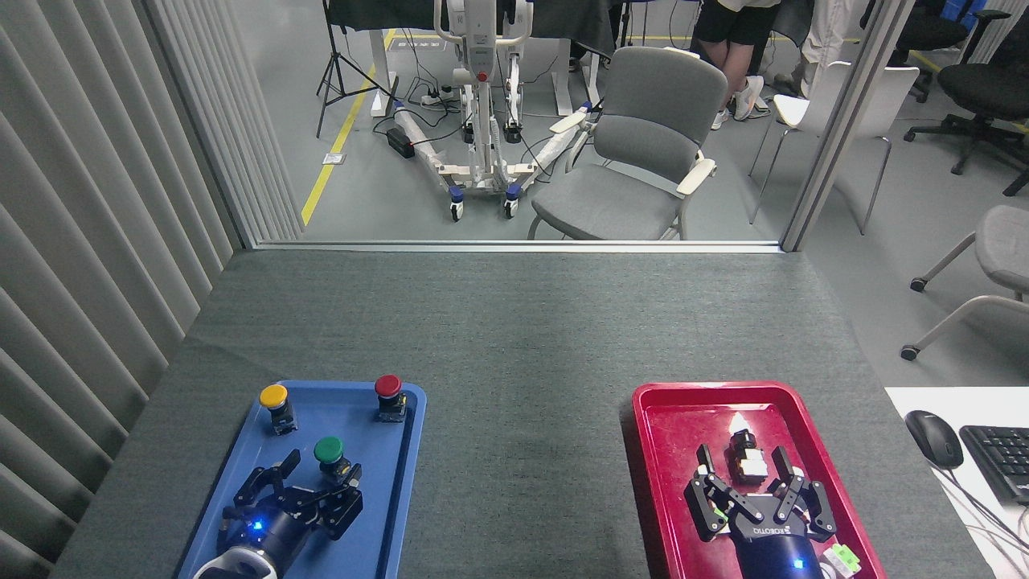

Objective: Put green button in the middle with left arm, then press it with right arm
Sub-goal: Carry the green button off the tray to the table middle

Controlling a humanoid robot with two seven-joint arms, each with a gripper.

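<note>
The green button (329, 451) stands upright in the blue tray (402, 474), toward its near middle. My left gripper (321, 470) is open just in front of it, one finger to the button's left and one at its right, the button's body between them. My right gripper (743, 458) hovers open over the red tray (667, 466), its fingers either side of a small black and white part (748, 458). The middle (522, 434), bare dark grey felt between the two trays, holds nothing.
A yellow button (275, 400) and a red button (389, 391) stand at the blue tray's far end. A small green and white piece (842, 556) lies at the red tray's near right. A mouse (933, 438) and keyboard (1001, 460) sit on a white surface at right.
</note>
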